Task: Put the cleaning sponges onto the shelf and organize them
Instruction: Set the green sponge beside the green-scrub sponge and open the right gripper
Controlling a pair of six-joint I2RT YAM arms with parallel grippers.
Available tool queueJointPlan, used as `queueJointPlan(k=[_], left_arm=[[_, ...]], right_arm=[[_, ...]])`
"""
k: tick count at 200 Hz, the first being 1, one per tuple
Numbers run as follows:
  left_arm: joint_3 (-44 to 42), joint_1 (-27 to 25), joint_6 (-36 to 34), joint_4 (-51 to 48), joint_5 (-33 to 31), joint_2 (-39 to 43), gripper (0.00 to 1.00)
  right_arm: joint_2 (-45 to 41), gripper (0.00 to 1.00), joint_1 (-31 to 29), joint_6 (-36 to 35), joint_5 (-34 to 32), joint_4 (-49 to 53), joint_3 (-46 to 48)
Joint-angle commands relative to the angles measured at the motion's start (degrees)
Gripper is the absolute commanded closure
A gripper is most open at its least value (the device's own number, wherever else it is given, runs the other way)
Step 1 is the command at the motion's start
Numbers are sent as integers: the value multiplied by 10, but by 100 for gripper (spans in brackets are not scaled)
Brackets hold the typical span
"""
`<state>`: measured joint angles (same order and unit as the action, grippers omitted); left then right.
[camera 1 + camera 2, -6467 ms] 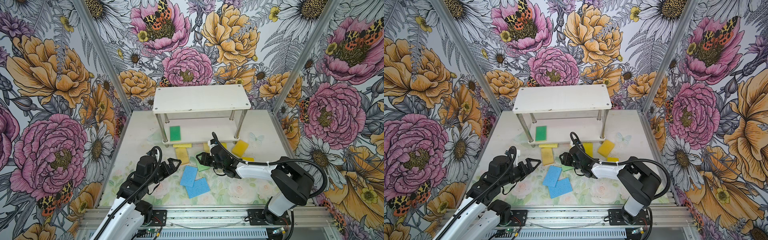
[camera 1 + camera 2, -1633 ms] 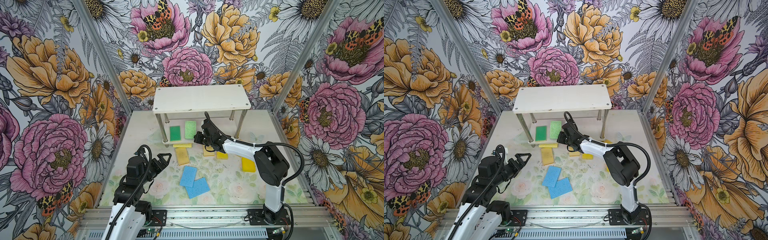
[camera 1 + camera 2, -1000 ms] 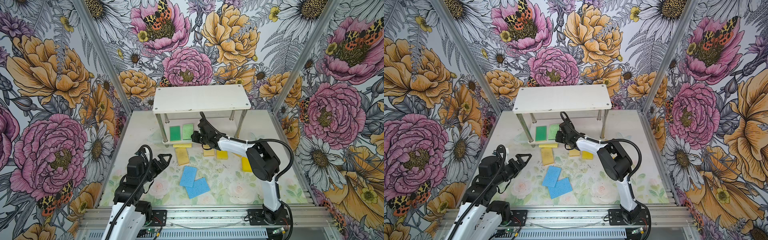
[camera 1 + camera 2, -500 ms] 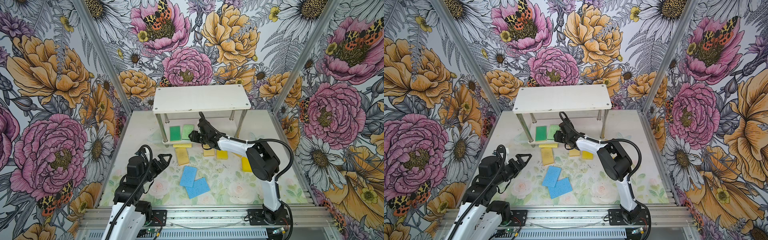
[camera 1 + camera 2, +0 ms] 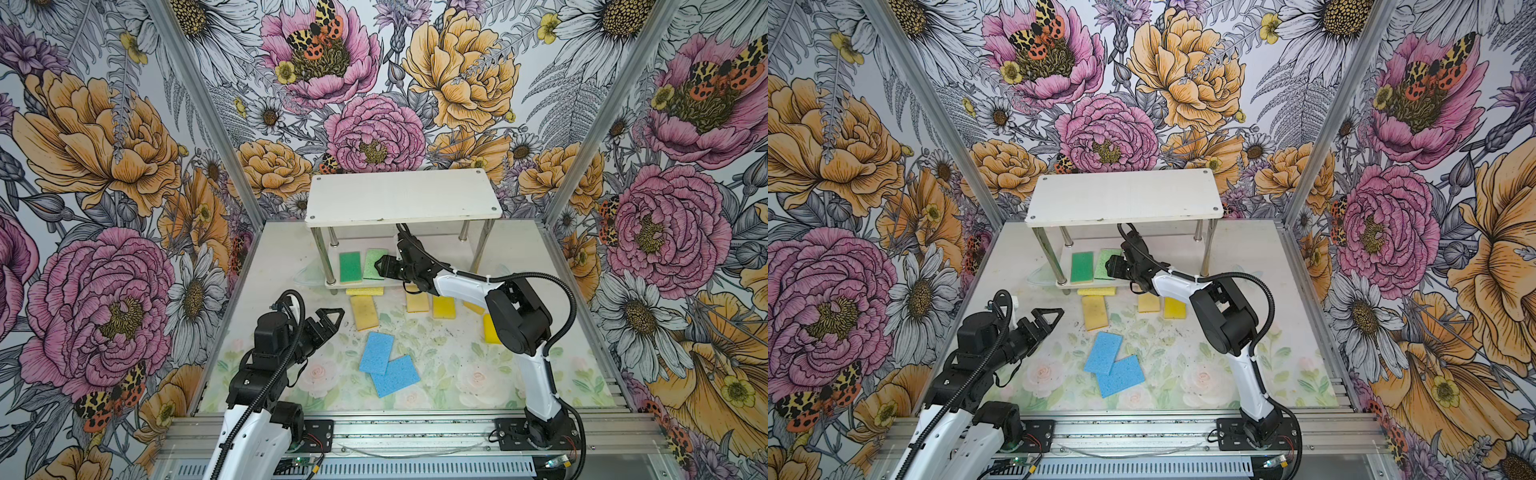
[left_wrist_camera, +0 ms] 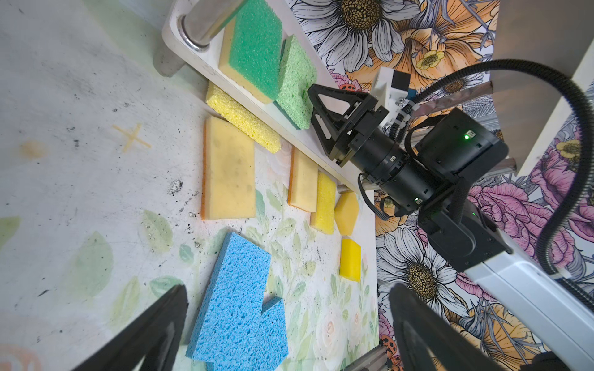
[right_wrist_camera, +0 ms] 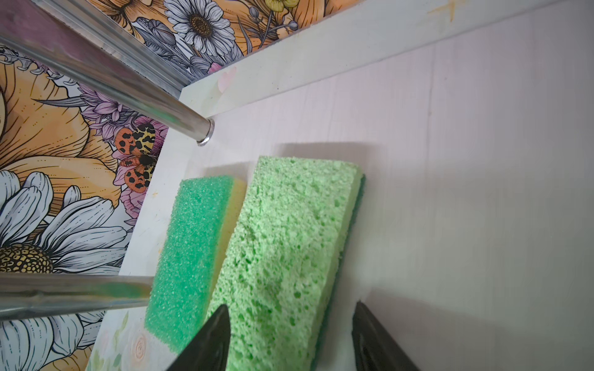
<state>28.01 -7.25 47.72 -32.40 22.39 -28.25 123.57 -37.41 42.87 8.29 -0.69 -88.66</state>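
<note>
Shelf lower board: green sponges fill left end, right tool sits mid-board between front posts; right end bare. Top board bare. Desk left of blue sponges open.

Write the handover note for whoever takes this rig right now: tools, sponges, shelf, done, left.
Tools: left tool open, empty, hovering over the table; right tool open at the near end of the light green sponge.
Done: that sponge and the dark green sponge lie side by side, nearly touching, on the lower board of the shelf.
Left: six yellow or tan sponges and two blue sponges lie on the table; the top board is bare.
</note>
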Motion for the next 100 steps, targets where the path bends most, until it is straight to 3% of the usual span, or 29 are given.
queueJointPlan(k=[1,100], left_arm=[[-6,6,-12,-5,12,0,1],[-7,7,-12,-5,11,0,1]], right_arm=[[22,38,2,-15,32,-25,-21],[37,38,2,-21,66,-30,-39]])
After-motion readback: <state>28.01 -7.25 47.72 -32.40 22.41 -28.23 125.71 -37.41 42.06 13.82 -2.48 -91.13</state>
